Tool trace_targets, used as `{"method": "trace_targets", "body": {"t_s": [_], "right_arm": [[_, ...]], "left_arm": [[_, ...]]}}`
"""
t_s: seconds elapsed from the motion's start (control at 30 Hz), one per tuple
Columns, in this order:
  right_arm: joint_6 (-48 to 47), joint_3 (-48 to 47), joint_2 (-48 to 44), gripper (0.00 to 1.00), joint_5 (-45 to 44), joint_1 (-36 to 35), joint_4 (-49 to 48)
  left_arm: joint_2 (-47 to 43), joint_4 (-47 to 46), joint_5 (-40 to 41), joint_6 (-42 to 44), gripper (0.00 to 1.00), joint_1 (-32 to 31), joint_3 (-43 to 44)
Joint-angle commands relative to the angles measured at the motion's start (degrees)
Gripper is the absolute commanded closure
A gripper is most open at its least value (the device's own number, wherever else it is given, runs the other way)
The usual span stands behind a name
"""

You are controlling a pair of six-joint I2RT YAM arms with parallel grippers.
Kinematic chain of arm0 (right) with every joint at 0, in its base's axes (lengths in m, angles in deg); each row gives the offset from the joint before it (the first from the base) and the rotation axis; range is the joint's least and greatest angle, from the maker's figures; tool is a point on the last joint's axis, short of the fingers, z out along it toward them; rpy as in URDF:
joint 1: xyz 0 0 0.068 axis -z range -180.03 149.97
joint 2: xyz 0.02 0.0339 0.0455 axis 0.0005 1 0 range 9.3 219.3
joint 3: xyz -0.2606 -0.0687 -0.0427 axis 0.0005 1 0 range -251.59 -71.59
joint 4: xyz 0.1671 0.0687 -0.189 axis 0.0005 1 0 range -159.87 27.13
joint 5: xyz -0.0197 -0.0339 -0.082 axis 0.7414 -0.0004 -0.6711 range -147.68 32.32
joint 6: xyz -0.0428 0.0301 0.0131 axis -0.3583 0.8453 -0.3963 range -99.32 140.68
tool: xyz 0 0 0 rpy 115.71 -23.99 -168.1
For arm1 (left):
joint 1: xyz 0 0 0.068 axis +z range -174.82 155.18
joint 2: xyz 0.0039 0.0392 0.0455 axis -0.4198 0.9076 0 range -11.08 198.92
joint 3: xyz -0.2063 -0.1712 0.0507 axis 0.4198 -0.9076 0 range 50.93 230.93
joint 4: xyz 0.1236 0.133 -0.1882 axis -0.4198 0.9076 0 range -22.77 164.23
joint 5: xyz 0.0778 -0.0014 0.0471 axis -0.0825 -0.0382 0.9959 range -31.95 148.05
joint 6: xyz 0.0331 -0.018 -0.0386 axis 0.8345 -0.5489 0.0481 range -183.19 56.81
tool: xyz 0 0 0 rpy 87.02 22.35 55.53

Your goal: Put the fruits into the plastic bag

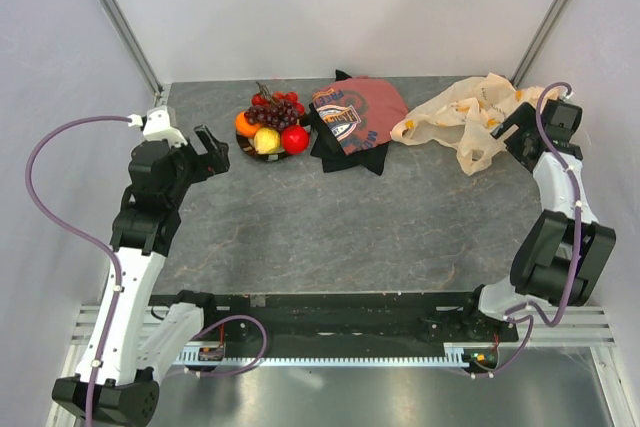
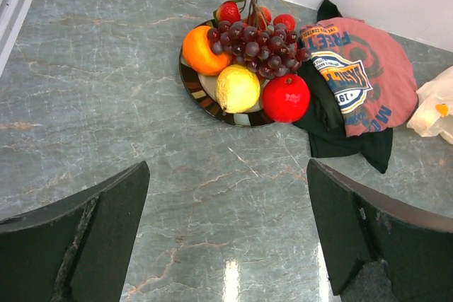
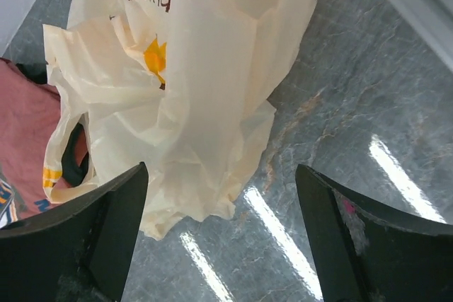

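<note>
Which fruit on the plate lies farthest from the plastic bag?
The orange, at the plate's edge on the side away from the plastic bag. The red apple, yellow fruit, grapes and berries all lie nearer it.

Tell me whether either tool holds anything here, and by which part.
Nothing is held. The left tool stands open over the table short of the fruits; the right tool stands open over the plastic bag, gripping none of it.

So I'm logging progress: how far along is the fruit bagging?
Nothing is bagged: the apple, orange, yellow fruit, grapes and berries all sit on the plate. In hand: nothing; the right end effector hangs open over the bag, the left end effector open facing the plate. Left: moving every fruit.
</note>
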Motion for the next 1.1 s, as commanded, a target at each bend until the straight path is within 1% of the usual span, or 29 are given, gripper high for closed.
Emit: {"method": "trace_targets", "body": {"t_s": [0.0,0.1,0.2,0.23,0.33,0.37,0.43,0.47,0.53,0.57,0.6,0.67,0.77,0.8,0.83,0.9,0.93,1.0,1.03,1.07], "right_arm": [[4.33,-1.99,1.93,0.08,7.1,0.5,-5.09],[6.34,-0.85,3.78,0.09,10.09,0.5,-7.54],[9.33,1.51,4.13,0.09,12.9,0.58,-12.02],[9.95,2.22,4.13,0.09,13.43,0.58,-14.3],[9.96,3.63,5.62,0.12,12.74,0.58,-15.37],[9.78,3.72,6.32,0.19,12.56,0.58,-15.2],[8.91,3.99,7.03,0.27,12.73,0.58,-15.11],[8.82,4.16,6.95,0.4,12.82,0.58,-15.2],[8.55,4.17,6.07,0.59,13.87,0.58,-15.02],[8.55,4.08,5.46,0.8,14.31,0.58,-14.5],[8.81,3.73,3.89,0.89,15.01,0.58,-13.02],[10.04,3.81,1.86,0.95,16.24,0.23,-11.51],[11.44,5.65,-4.37,1.0,16.34,-1.17,-7.91],[11.89,6.44,-8.57,1.0,16.16,-1.61,-7.21],[12.5,7.14,-10.61,1.0,15.81,-2.14,-6.85],[14.25,8.29,-15.79,1.0,15.46,-3.63,-5.8],[14.44,8.21,-16.77,1.0,14.93,-4.51,-4.84],[15.4,7.42,-18.36,1.0,14.58,-8.02,-2.73],[15.93,7.5,-18.63,1.0,14.75,-9.07,-2.46],[16.37,7.85,-19.07,1.0,15.54,-11.09,-2.37]], "left_arm": [[-2.18,-0.58,-1.54,-3.4,0.01,0.3,-1.64],[-4.2,0.04,-1.54,-4.37,0.01,0.3,-3.31],[-6.31,1.09,-1.72,-4.37,0.01,0.3,-4.28],[-7.18,1.36,-1.63,-4.37,0.01,0.3,-4.45],[-8.41,2.5,-2.51,-4.11,0.02,0.3,-5.25],[-8.59,2.5,-3.12,-4.11,0.02,0.3,-5.6],[-8.6,2.33,-6.28,-3.93,0.04,0.3,-5.95],[-8.16,2.24,-9.68,-3.59,0.05,0.3,-6.12],[-7.54,0.66,-13.39,-2.36,0.08,0.22,-6.83],[-6.58,-0.21,-16.98,-2.18,0.08,0.22,-7.0],[-6.14,-1.79,-18.84,-2.09,0.08,0.22,-7.44],[-4.21,-3.99,-24.18,-2.52,0.08,-0.13,-7.97],[-2.36,-8.56,-28.34,-3.93,0.08,-2.32,-8.32],[-0.88,-9.7,-28.44,-4.02,0.08,-3.55,-8.24],[-0.25,-11.45,-28.26,-4.02,0.08,-6.61,-8.06],[2.11,-13.48,-27.3,-3.76,0.08,-10.49,-7.36],[3.26,-15.67,-26.86,-3.67,0.08,-14.77,-7.01],[5.63,-18.31,-26.33,-4.19,0.08,-18.92,-5.78],[8.77,-20.07,-26.59,-4.63,0.08,-22.6,-5.34],[10.29,-23.48,-27.98,-5.68,0.08,-24.2,-4.47]]}}
